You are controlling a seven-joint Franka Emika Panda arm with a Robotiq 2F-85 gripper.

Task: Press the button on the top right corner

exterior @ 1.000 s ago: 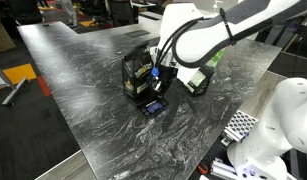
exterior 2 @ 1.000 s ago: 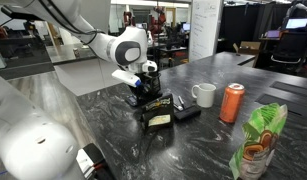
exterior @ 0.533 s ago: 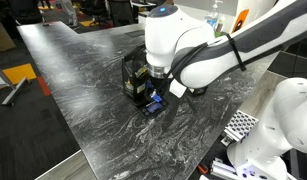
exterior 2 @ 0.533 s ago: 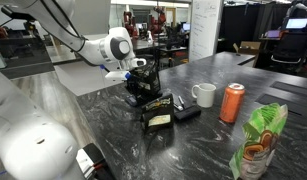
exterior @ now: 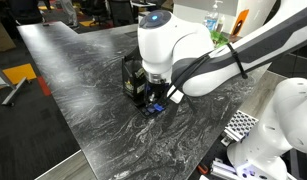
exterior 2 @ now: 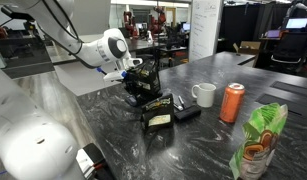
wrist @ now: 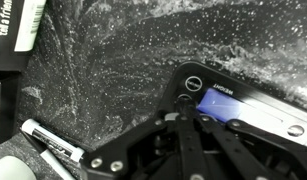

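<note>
A black flat device with a lit blue display (wrist: pixel 215 101) lies on the marbled table. It also shows in both exterior views (exterior: pixel 153 106) (exterior 2: pixel 158 119). A round button (wrist: pixel 192 82) sits at its corner, with a second small button just below it. My gripper (wrist: pixel 182 116) is shut, with its fingertips together right at that small button beside the display. Whether the tips touch it is hidden. In both exterior views the gripper (exterior: pixel 150 92) (exterior 2: pixel 144 88) points down over the device.
A black bag (exterior: pixel 132 72) stands behind the device. A marker (wrist: pixel 48 140) lies beside it. A white mug (exterior 2: pixel 204 95), an orange can (exterior 2: pixel 232 102) and a green bag (exterior 2: pixel 258 140) stand further along the table. The table edge (exterior: pixel 88 160) is near.
The gripper has barely moved over the device and the wrist has turned. The gripper stays over the same corner of the device.
</note>
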